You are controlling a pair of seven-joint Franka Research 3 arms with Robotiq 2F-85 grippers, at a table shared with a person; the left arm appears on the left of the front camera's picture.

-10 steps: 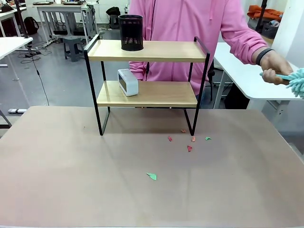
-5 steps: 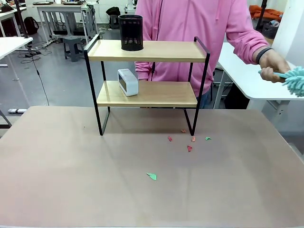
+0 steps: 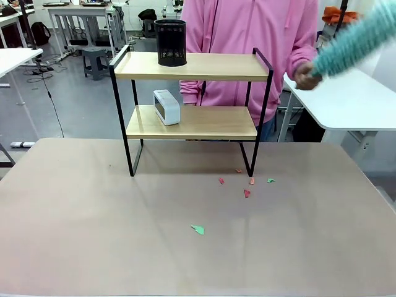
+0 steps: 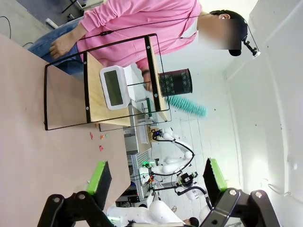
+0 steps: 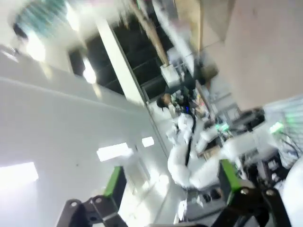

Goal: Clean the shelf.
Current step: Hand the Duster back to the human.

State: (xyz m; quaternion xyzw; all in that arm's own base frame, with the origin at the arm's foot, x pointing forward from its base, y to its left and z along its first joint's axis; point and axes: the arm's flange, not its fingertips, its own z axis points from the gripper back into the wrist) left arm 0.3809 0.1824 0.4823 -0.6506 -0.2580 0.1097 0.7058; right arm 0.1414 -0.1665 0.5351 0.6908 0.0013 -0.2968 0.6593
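duster [image 3: 354, 42] raised; shelf [image 3: 192, 67] holds two items.

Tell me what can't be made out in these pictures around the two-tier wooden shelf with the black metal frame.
- Teal fluffy duster, front view: motion-blurred and cut off by the right edge, so its shape is unclear.
- Person's hand on the duster, front view: blurred, grip unreadable.
- White clock on the lower board of the shelf: display too small to read.
- Small paper scraps on the table: too small to identify.
- Right wrist view: motion blur smears the whole scene.
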